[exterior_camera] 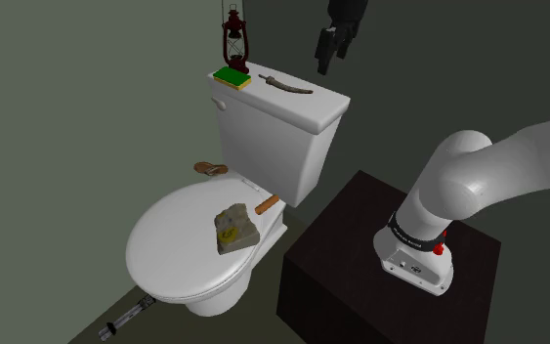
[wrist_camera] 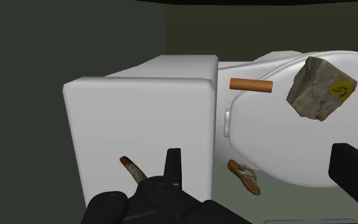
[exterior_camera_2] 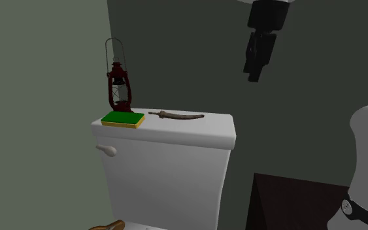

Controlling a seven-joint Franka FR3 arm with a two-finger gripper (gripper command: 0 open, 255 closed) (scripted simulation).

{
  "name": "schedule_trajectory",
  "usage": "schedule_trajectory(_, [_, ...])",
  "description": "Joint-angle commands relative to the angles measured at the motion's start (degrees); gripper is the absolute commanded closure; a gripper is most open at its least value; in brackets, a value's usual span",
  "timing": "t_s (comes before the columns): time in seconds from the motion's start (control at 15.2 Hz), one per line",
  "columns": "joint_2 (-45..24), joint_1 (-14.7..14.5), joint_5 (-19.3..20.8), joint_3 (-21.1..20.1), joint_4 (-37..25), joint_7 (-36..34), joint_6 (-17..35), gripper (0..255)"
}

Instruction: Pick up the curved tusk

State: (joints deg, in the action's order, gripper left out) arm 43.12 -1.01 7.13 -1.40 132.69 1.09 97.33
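**Fingers (wrist_camera: 173, 167) wide apart and empty: end effector (wrist_camera: 255, 153) hangs high over the curved tusk (wrist_camera: 131, 167)**

Nothing sits between my two fingers, and they touch nothing. Below me and off to one side, well apart, the curved tusk (exterior_camera_2: 176, 115) lies flat along the toilet tank lid (exterior_camera_2: 182, 134). Past its far end from me stand a green pad (exterior_camera_2: 123, 119) and a red lantern (exterior_camera_2: 118, 88). Lower down, on the closed toilet seat, rest a grey rock (wrist_camera: 319, 89) and an orange cylinder (wrist_camera: 251, 85). A sandal (wrist_camera: 244, 176) lies at the back edge of the bowl.

I judge three risks. The tusk is thin and lies on a smooth lid, so a finger landing on it instead of astride it could push it along or off the edge. If I come down too far, my fingertips would strike the lid. If I overreach along the tusk, I could knock the lantern.

From the wrist I get just one end of the tusk, because my own hand hides the rest. The second exterior view gives me its whole curve, plus the air between the end effector (exterior_camera_2: 257, 55) and the lid. The shoulder view places the end effector (exterior_camera: 326, 49) above the tank's end nearer my stand (exterior_camera: 360, 254).
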Motion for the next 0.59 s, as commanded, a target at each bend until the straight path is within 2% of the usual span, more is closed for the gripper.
schedule_trajectory(0.0, [0.0, 0.0, 0.0, 0.0, 0.0, 0.0, 0.0, 0])
schedule_trajectory(0.53, [-15.9, 1.4, 0.68, 4.49, -5.32, 3.33, 9.79, 0])
